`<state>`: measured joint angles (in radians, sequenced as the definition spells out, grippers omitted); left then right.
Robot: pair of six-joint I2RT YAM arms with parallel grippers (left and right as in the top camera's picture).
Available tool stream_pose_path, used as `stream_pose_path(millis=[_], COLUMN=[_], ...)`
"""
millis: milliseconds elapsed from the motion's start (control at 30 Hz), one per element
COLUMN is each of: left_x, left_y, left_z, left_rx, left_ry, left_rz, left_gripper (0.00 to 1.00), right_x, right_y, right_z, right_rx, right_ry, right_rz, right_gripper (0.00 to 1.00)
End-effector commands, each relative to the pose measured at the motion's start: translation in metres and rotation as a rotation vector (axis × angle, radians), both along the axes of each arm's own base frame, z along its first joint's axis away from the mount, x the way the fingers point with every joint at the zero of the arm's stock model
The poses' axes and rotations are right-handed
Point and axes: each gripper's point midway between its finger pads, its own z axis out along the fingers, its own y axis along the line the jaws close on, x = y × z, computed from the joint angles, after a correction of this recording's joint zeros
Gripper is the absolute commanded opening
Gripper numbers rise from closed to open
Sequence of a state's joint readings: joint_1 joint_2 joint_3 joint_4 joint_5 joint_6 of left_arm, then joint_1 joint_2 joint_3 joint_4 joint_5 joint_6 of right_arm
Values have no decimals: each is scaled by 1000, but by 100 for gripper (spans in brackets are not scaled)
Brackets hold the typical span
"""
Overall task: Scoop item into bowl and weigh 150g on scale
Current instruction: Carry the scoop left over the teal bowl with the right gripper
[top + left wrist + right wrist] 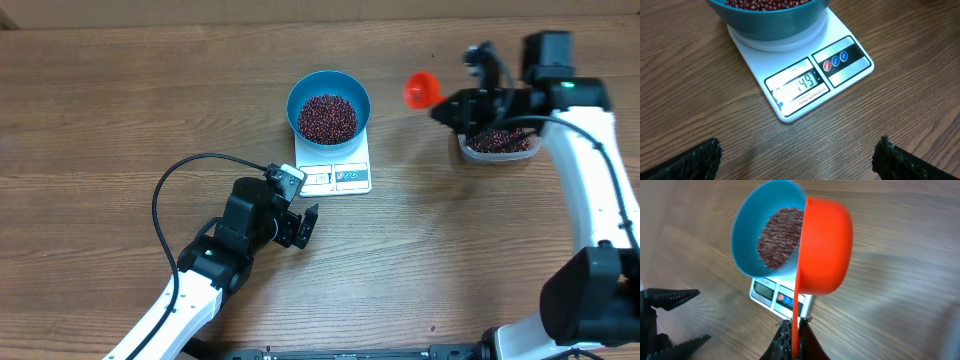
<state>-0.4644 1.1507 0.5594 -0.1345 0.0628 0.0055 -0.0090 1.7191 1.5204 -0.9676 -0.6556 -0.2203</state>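
Observation:
The blue bowl (328,92) holds a heap of dark red-brown beans (328,118) and stands on the white scale (335,177). In the left wrist view the scale (840,75) shows 149 on its display, with the bowl (770,22) above it. My left gripper (303,226) rests just below the scale, open, with bare table between its fingers (800,157). To the right of the bowl, my right gripper (450,106) is shut on the handle of an orange scoop (420,90). The scoop (825,250) hangs tipped on edge to the right of the bowl (745,235).
A clear plastic tub (500,146) with more beans sits at the right, under the right arm. A black cable (175,180) loops over the table beside the left arm. The left gripper's fingers (675,297) show at the left edge of the right wrist view.

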Motion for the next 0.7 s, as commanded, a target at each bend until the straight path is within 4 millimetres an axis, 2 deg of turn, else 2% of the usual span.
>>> stream_pose_path(millis=[0, 233, 500, 667], left_x=[0, 0, 0, 0], left_y=[2, 2, 2, 2], left_z=[-3, -3, -3, -3], left_rx=[7, 7, 7, 7], left_ry=[6, 6, 6, 6], left_rz=[12, 12, 12, 12], left_gripper=[100, 100, 100, 99], right_x=[4, 3, 11, 15], right_y=[28, 72, 99, 106], right_z=[17, 13, 15, 19], right_rx=[-76, -213, -383, -422], right_ry=[-82, -171, -303, -354], right_rz=[25, 92, 79, 71], right_gripper=[4, 4, 4, 4])
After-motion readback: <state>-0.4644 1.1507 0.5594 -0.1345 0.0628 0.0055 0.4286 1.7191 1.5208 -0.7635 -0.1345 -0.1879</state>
